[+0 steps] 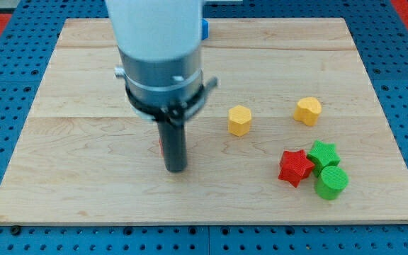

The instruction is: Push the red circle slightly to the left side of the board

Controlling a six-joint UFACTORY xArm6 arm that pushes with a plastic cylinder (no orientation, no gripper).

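Board: pale wooden board (83, 191) with visible plank seams, lying on a blue pegboard surface (6, 78).
Arm: white and grey cylinder body (158, 42) coming down from the view's top edge, left of the board's centre, ending in a straight dark rod (173, 145).
My tip (176, 170): resting on the wood left of centre, towards the bottom edge; it grips nothing, being a bare rod.
Red circle (160, 145): only a thin red sliver shows at the rod's left side, touching or just behind it; its shape cannot be made out from here.
Yellow hexagonal block (239, 120): near the board's centre, to the right of the rod and apart from it.
Yellow rounded block (308, 110): further towards the right edge.
Red star block (295, 167): towards the bottom-right corner, touching the green star block (324, 154) above and right of it.
Green cylinder block (331, 183): just below the green star, beside the red star.
Blue block (205, 28): a small piece peeking out beside the arm body near the top edge.
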